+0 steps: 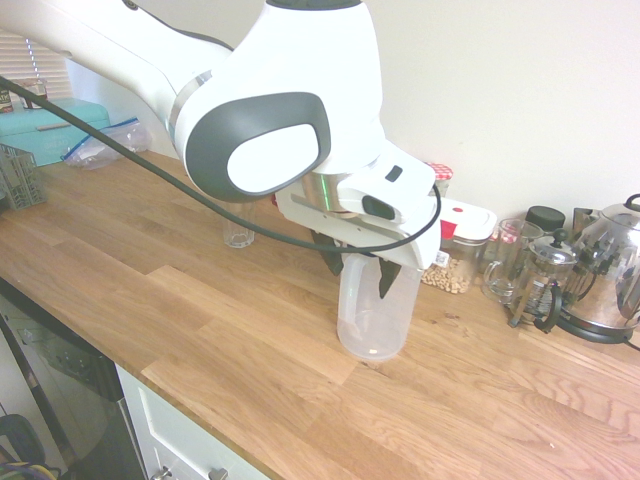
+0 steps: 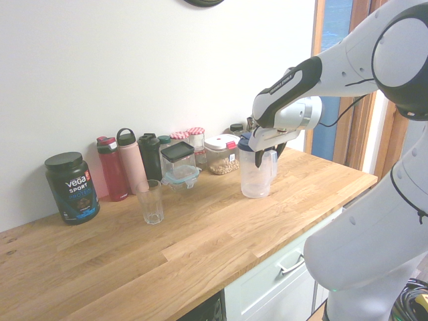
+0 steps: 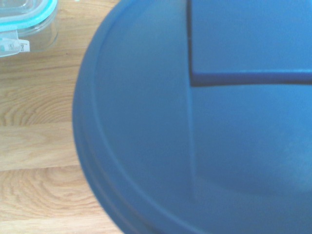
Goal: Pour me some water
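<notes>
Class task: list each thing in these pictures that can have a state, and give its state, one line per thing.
Pitcher: upright on the counter, blue lid on.
Gripper: at the pitcher's handle side; open.
Drinking glass: upright, looks empty, apart from the pitcher.
Protein tub: upright, lid on.
Red bottle: upright, capped.
</notes>
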Motion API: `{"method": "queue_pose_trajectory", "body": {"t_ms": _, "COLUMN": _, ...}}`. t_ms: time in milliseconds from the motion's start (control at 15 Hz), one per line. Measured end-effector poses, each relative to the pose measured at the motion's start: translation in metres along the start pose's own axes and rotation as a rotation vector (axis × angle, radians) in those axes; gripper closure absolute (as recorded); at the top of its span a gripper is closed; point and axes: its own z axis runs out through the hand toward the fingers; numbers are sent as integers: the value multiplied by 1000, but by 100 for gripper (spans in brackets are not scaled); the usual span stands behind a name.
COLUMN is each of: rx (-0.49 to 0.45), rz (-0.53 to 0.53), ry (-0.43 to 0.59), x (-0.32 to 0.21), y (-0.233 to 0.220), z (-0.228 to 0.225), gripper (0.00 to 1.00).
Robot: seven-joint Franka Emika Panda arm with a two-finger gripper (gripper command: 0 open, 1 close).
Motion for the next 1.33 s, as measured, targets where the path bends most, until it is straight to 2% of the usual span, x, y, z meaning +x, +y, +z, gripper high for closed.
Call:
{"method": "queue_pose_trajectory", "body": {"t_ms": 1067, "rx": -10, "rz": -15, "ry": 7, "x": -2, "y": -5, "z": -1, "gripper": 100}}
{"method": "queue_pose_trajectory", "body": {"t_ms": 1333, "rx": -4, "rz": -48, "ry": 40, "x": -6, "y": -9, "z": -32, "gripper": 100}}
